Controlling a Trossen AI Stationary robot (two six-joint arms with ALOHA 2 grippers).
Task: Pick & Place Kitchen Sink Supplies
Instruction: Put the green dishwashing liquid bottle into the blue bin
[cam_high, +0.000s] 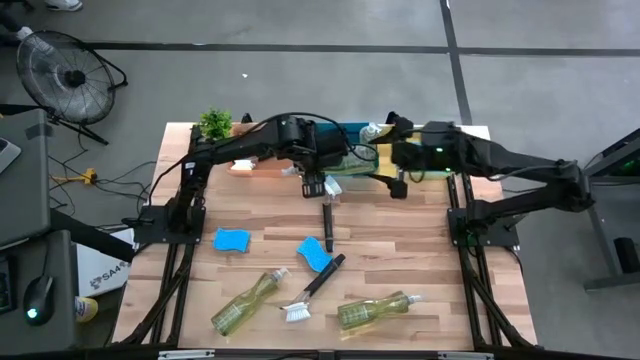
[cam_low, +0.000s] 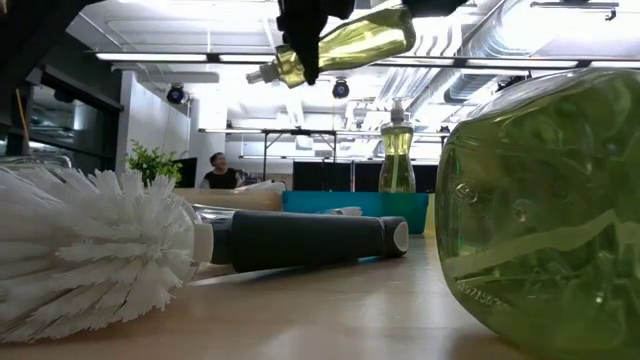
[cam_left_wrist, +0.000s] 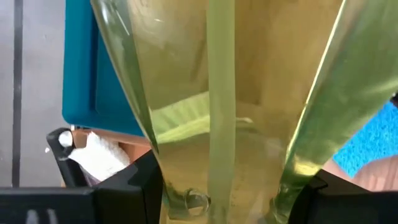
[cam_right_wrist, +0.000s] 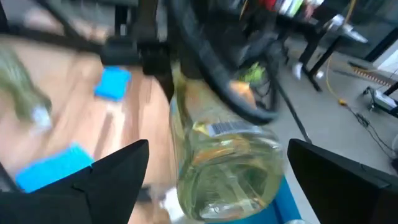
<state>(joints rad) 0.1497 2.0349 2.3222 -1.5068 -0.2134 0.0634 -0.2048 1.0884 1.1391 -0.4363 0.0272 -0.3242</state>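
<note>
Both arms are meeting over the back of the table right now, above the teal bin back there. The left gripper is clamping a clear bottle of yellow-green soap and holding it up in the air, lying on its side. From table level you can see that bottle hanging way up top with the cap end pointing left. The left wrist camera is basically filled with it, squeezed between the two dark fingers.

The right gripper is sitting at the other end of the same bottle with its fingers spread wide. In its own wrist view the fingers are standing apart on either side of the bottle's base, not touching it as far as I can tell.

The rest of the stuff is lying around on the wood. One brush is lying just in front of the left gripper. Further forward there's a blue sponge, a second blue sponge, another brush with its white head toward the front edge, and two more bottles on their sides, one front-left and one front-right. Another bottle is standing upright at the bin. A little potted plant is sitting at the back-left corner. A person is sitting way off in the room behind.
</note>
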